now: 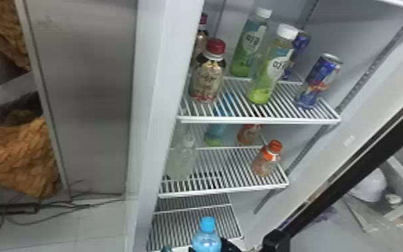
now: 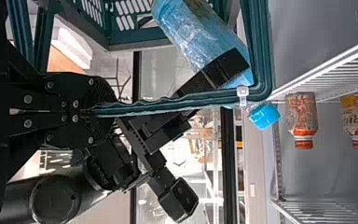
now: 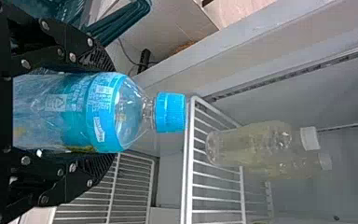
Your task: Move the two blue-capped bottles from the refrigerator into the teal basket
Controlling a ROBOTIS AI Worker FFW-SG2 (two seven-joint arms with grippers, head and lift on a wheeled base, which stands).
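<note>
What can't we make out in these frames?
- Base of the held bottle: right wrist view, hidden by the right gripper.
- Full contents of the teal basket: left wrist view, cut off by the top edge.
- Cap of the blue bottle at the back: head view, obscured by the top shelf.
</note>
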